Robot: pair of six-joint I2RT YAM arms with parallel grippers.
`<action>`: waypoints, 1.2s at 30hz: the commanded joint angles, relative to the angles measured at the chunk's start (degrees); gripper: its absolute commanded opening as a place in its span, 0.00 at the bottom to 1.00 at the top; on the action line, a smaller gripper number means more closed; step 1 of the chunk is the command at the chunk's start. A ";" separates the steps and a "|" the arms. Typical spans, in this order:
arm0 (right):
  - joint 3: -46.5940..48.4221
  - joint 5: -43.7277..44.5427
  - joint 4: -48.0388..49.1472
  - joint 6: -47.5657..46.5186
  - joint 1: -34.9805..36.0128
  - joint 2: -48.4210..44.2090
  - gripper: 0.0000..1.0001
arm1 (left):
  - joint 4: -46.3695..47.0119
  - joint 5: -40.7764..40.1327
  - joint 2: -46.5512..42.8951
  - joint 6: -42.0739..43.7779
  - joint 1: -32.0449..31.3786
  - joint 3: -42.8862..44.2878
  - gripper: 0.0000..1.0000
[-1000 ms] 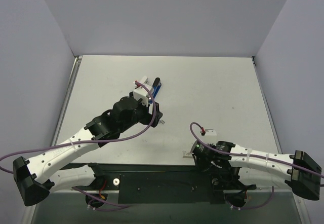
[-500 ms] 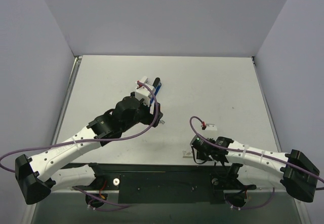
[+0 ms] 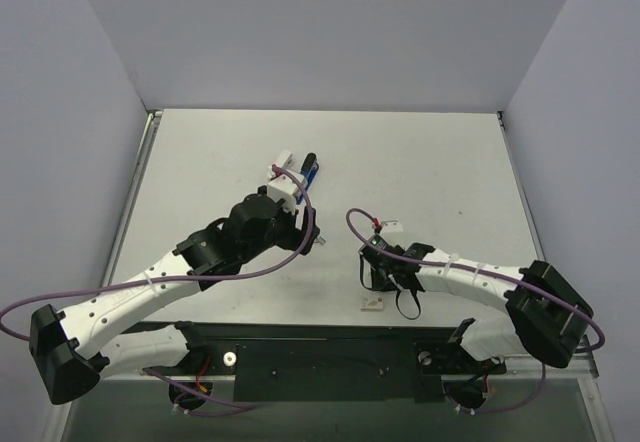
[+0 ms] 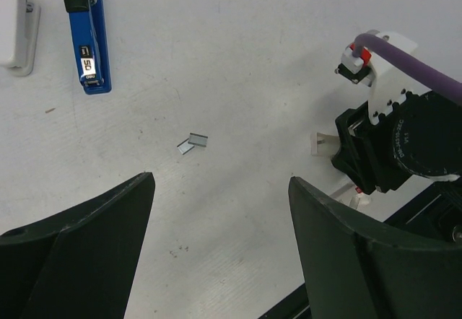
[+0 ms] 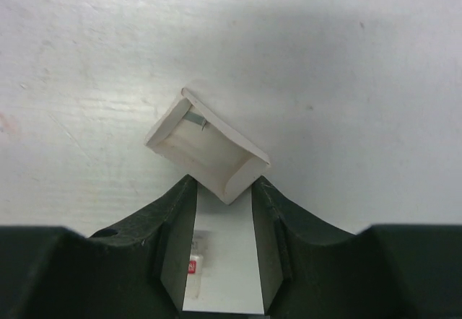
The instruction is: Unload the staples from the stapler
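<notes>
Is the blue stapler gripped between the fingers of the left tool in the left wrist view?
No, the blue stapler lies on the white table, apart from the open left tool, which holds nothing.

Lab test cell: white table (image 3: 420, 152), plain walls (image 3: 330, 32)

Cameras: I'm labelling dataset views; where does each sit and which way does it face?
Top external: above and behind the bases, facing down on the table; left arm and right arm show.
Left wrist: on the left arm, facing down at the stapler and staples; its open fingers show, plus the right arm's wrist.
Right wrist: on the right arm, facing down at a white tray; its fingers flank a corner.
Shared: top and left wrist both show the stapler.
</notes>
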 commanded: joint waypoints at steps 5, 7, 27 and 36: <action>6.99 -5.69 3.26 -15.22 -3.09 11.00 0.33 | 2.92 0.56 -4.05 -0.72 -0.05 -2.75 0.85; 8.75 -7.87 3.71 -17.16 -4.32 13.38 0.33 | 3.45 0.99 -5.02 -0.90 -0.13 -3.63 0.85; 26.14 -7.62 -8.94 -29.47 -4.50 12.87 0.49 | 6.00 1.79 -15.82 -5.37 -0.14 -11.72 0.85; 35.46 -21.59 -8.69 -36.41 -4.32 17.52 0.52 | 4.33 2.75 -21.19 -7.40 -0.13 -12.34 0.85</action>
